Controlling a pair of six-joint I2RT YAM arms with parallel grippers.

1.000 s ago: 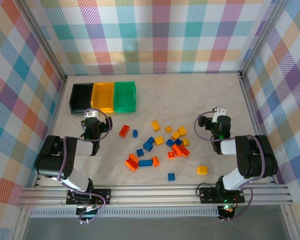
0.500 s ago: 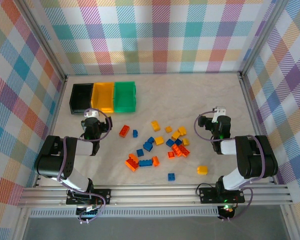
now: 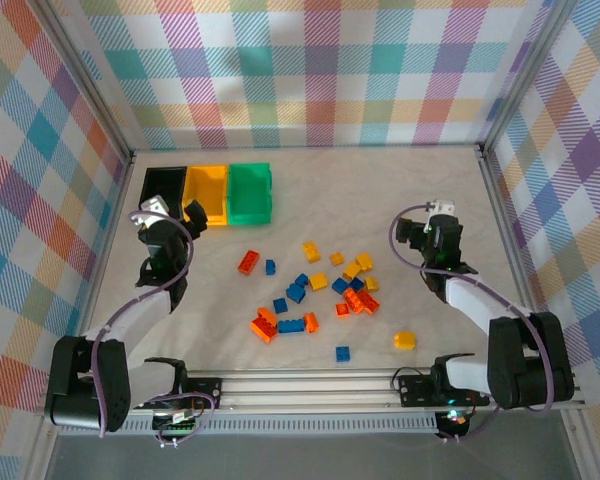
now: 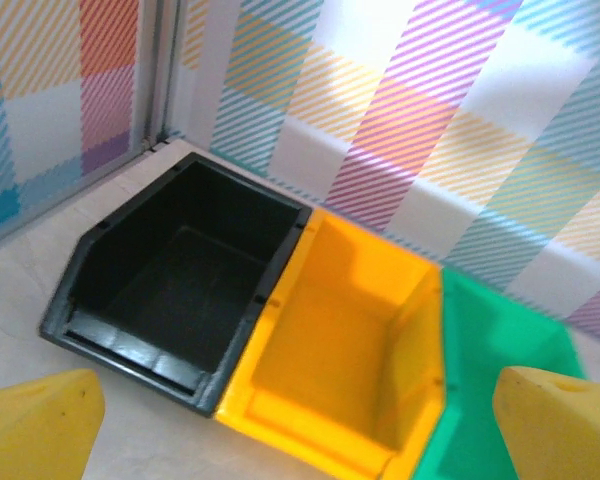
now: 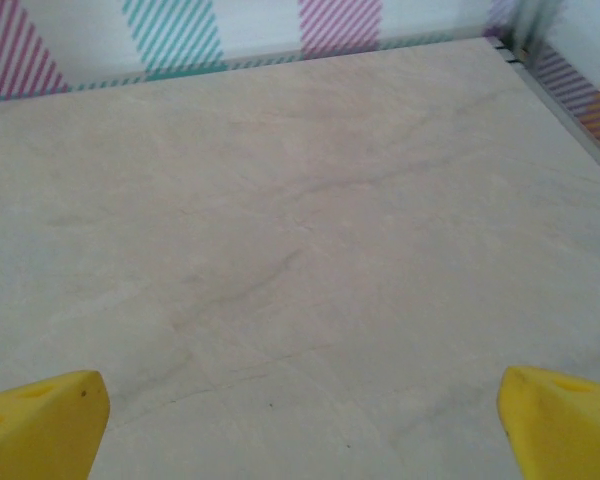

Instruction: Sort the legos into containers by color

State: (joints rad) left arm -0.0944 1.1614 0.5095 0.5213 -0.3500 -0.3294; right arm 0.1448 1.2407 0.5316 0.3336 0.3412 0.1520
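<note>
I count three bins [image 3: 206, 195] joined in a row, far left on the counter [image 3: 400, 185]: one black, one yellow-orange, one green. About twenty legos [image 3: 298, 290] lie loose mid-counter, blue, yellow and orange-red. My left jaws and right jaws are wide open, holding nothing.

Bright, even overhead light; shadows soft and short. Wrist views slightly soft; yellow fingertips [image 4: 40, 430] blurred.
</note>
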